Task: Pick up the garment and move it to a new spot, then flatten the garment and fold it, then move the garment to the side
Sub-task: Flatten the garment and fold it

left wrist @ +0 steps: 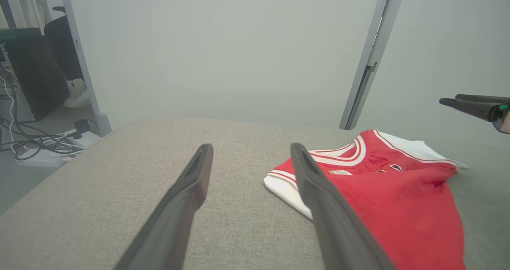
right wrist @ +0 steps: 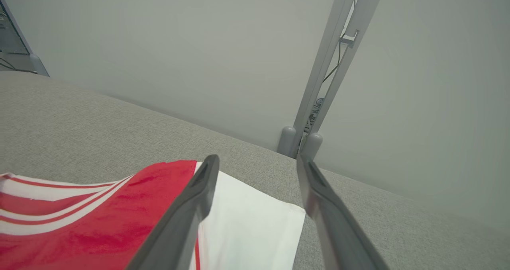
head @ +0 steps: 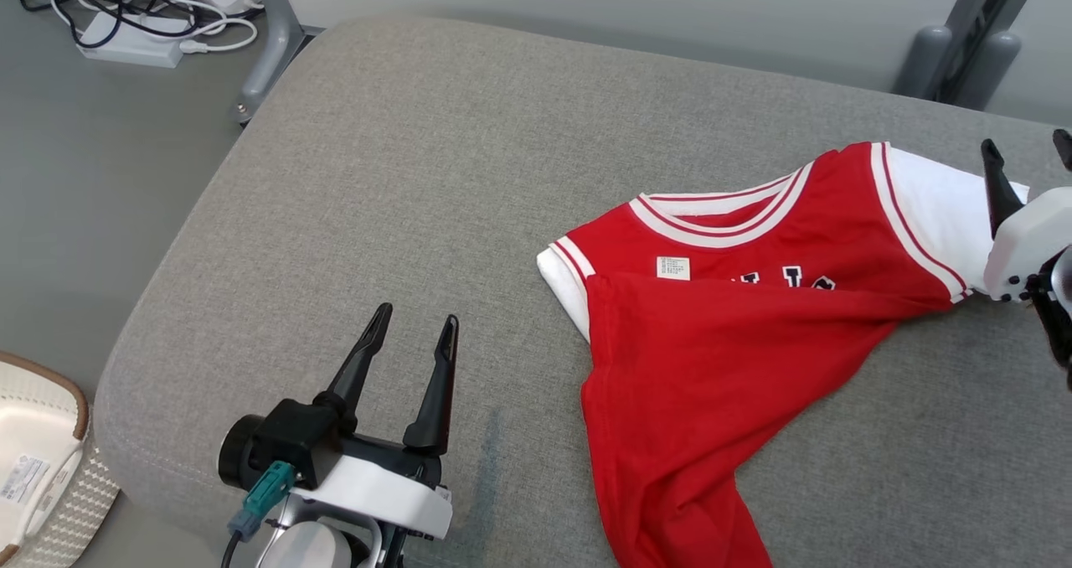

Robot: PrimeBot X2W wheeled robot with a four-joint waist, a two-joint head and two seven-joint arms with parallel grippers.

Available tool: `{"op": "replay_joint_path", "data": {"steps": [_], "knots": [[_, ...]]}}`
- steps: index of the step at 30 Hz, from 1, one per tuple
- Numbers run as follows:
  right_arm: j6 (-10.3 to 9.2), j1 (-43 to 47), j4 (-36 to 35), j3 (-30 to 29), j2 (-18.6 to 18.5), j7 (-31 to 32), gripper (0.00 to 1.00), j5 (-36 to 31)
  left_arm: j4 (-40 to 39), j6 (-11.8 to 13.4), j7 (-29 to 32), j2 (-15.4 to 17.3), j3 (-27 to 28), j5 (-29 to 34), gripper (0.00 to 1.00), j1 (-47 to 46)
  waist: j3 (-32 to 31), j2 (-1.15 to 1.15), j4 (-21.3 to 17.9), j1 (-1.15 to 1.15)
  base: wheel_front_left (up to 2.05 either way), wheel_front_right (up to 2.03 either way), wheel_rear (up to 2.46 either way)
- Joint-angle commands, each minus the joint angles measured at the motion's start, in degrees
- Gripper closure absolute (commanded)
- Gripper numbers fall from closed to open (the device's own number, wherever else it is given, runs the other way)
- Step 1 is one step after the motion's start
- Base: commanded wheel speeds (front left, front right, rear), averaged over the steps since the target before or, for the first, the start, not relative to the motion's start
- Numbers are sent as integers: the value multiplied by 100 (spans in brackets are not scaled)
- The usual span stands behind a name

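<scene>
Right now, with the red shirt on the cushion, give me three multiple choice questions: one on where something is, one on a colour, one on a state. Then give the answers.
1. Where on the grey cushion does the jersey lie?
A. toward the robot's left
B. toward the robot's right
C. hanging off the far edge

2. What colour are its sleeves?
A. white
B. blue
C. black

3. How is the right hand?
A. shut on the collar
B. shut on a sleeve
C. open

Answers:
1 B: in the head view the jersey lies on the right side, apart from the left hand, which is over bare cushion.
2 A: both sleeves show white beside the red body.
3 C: in the right wrist view its fingers stand apart above a sleeve, gripping nothing.
</scene>
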Motion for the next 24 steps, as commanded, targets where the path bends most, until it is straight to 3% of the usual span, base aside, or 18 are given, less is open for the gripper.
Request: {"op": "replay_joint_path", "data": {"steps": [1,7,24], "knots": [[-4,22,-8,-29,59,-61,0,-53,2,14,-9,22,35,34,0,-105,-75,0,-61,0,0,0,0],[-4,376,-724,-223,406,-99,0,-109,-8,27,-9,20,193,128,0,7,-401,0,-333,0,0,0,0],[-4,3494,-4864,-1219,1099,-98,0,-805,-105,54,-9,22,899,264,0,457,-1030,0,-1069,0,0,0,0]]}}
